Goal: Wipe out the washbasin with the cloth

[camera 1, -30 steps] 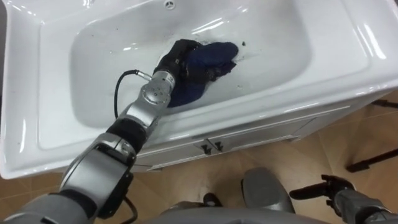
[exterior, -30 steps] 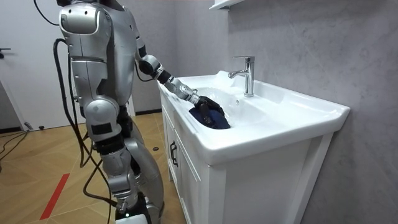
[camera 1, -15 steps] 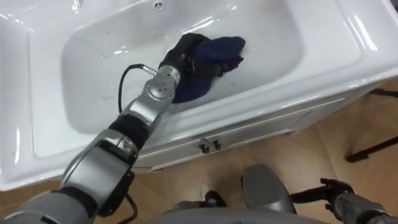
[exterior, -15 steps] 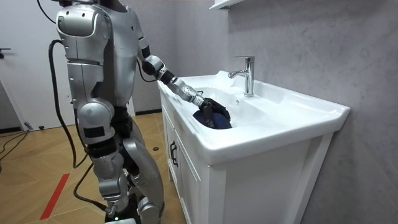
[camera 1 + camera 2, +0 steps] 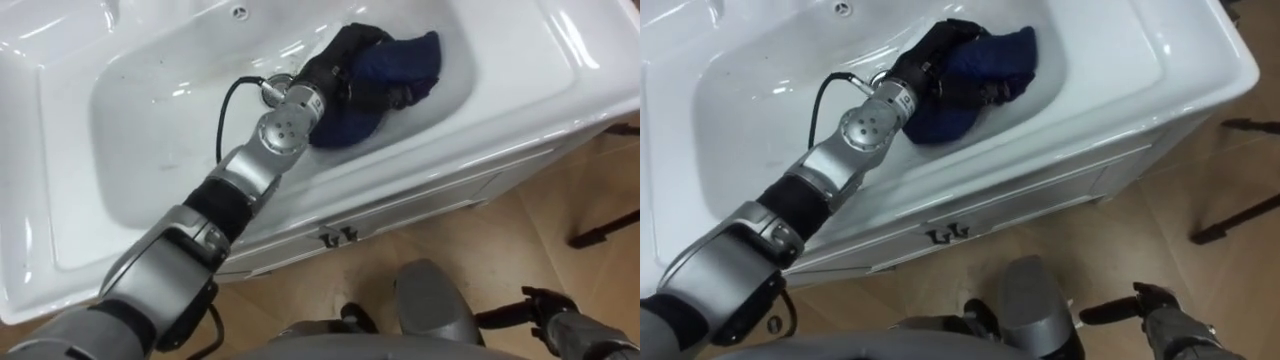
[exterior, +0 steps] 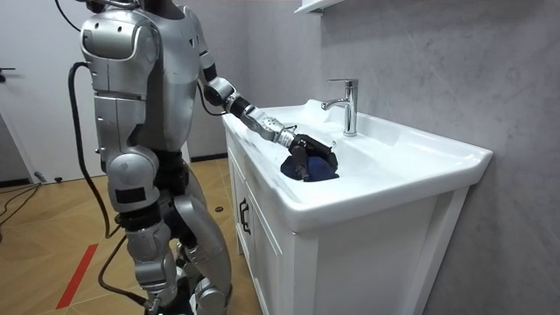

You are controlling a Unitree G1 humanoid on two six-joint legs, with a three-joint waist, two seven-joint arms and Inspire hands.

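In the left eye view the left hand point(image 5: 345, 60), fingers curled into the blue cloth point(image 5: 405, 60), pressed it at the basin's point(image 5: 150, 140) right end, in the room view near the tap point(image 6: 347, 105), so wiping seemed midway and next called for a pressed sweep leftward.

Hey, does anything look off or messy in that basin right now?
Nothing broken or spilled. The left hand grips a bunched blue cloth in the basin; faint dark specks dot the floor left of it.
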